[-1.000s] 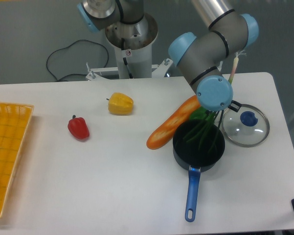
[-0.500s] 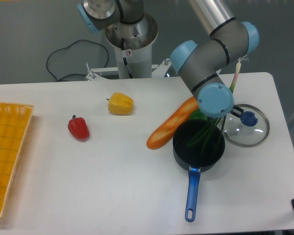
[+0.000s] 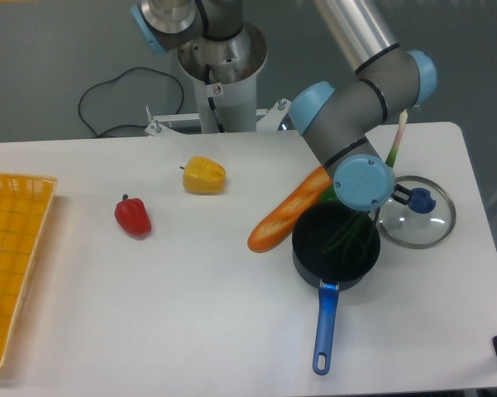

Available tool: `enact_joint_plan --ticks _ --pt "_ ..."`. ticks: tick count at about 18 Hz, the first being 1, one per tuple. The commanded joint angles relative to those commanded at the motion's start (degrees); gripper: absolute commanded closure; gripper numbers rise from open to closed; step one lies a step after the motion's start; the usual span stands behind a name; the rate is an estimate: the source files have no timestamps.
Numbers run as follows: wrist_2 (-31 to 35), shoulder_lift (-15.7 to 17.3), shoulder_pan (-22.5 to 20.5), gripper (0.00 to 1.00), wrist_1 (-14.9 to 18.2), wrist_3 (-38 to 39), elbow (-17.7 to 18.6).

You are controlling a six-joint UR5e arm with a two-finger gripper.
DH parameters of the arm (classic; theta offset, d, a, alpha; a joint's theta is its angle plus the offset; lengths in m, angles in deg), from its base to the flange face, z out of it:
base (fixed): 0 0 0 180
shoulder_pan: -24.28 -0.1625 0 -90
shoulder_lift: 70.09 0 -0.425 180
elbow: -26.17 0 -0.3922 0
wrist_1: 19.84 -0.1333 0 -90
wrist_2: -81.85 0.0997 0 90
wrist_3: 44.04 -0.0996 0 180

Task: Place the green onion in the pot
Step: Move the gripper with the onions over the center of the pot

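The green onion point(image 3: 351, 234) has its leafy end down in the pot point(image 3: 308, 248), white end sticking up. The arm hides the gripper, so I cannot tell its grip; letting go looks left.

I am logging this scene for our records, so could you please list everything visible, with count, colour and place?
Green onion: one, dark green stalks with a pale end, leaf tips down in the pot, pale end sticking up behind the arm.
Pot: one, black with a blue handle, right of centre.
Carrot-like vegetable: one, orange, at the pot's left rim.
Glass lid: one, clear with a blue knob, right of the pot.
Yellow pepper: one, centre back.
Red pepper: one, left of centre.
Basket: one, yellow-orange, left edge.
Cable: one, black, behind the table.
Table: one, white.
Arm: one, grey with blue caps, over the pot; its gripper is hidden behind the wrist.
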Motion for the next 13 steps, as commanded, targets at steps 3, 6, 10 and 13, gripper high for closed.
enact_joint_plan --ticks 3,6,10,13 --pt "0.09 -0.09 0.44 0.77 0.0 1.67 -0.09" --pt "-0.09 -0.79 0.7 0.77 0.0 2.37 -0.88" --pt "-0.44 -1.32 1.49 0.77 0.0 4.21 -1.15" --pt "-0.7 -1.76 1.84 0.76 0.0 5.36 -1.23"
